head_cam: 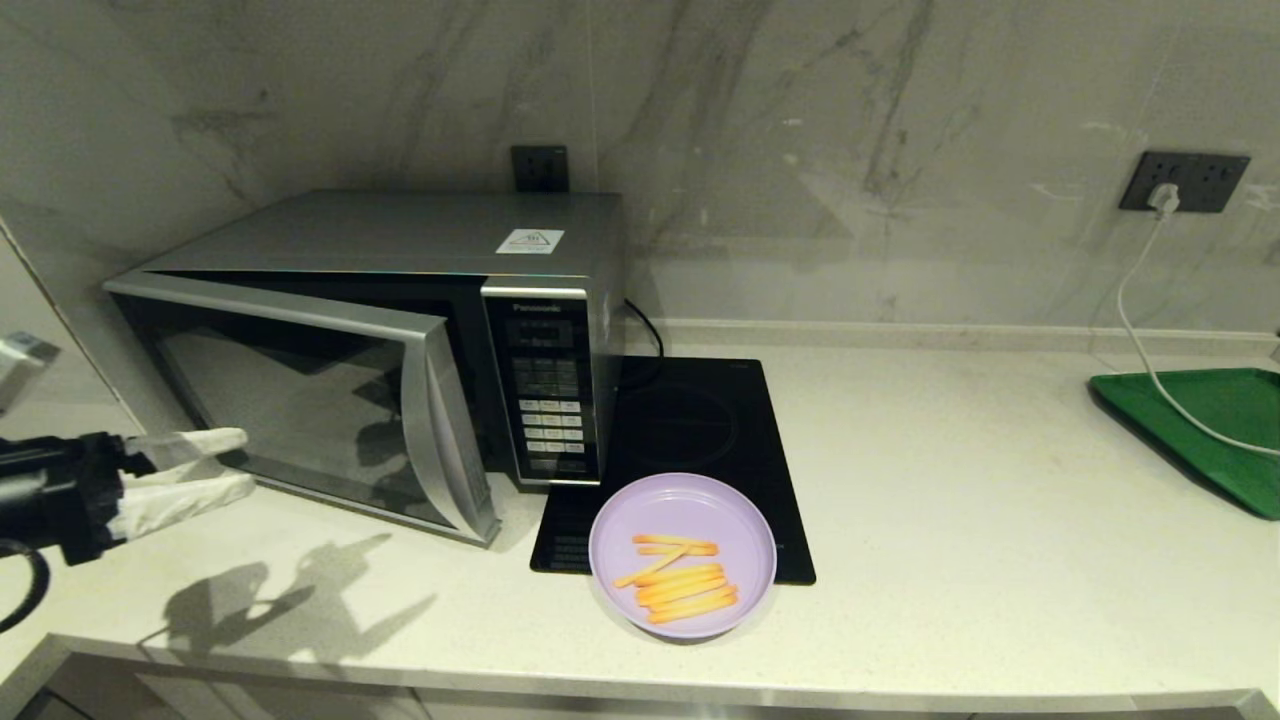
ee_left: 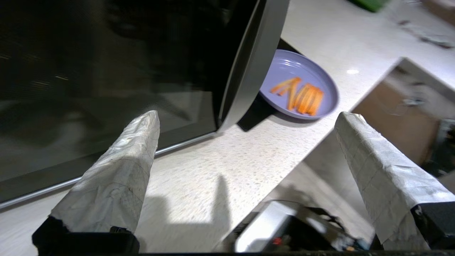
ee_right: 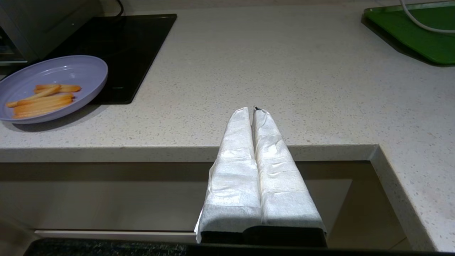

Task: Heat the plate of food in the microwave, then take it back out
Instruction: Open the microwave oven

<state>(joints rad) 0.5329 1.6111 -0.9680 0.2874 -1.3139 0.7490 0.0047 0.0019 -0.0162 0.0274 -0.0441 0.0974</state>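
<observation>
My left gripper [head_cam: 235, 463] hangs spread and empty before the microwave's [head_cam: 400, 340] ajar door; the plate of food [head_cam: 683, 555] sits well beyond it.

Grey-veined marble wall [head_cam: 800, 150] behind pale speckled stone table [head_cam: 950, 480]. Dark socket plate [head_cam: 1184, 181] on wall at right, white plug and cable [head_cam: 1130, 310] trailing down onto green tray [head_cam: 1215, 430]. Second dark socket [head_cam: 540, 167] further left. Flat black hob [head_cam: 700, 430] set on table. Hard shadows on table near front edge.
</observation>
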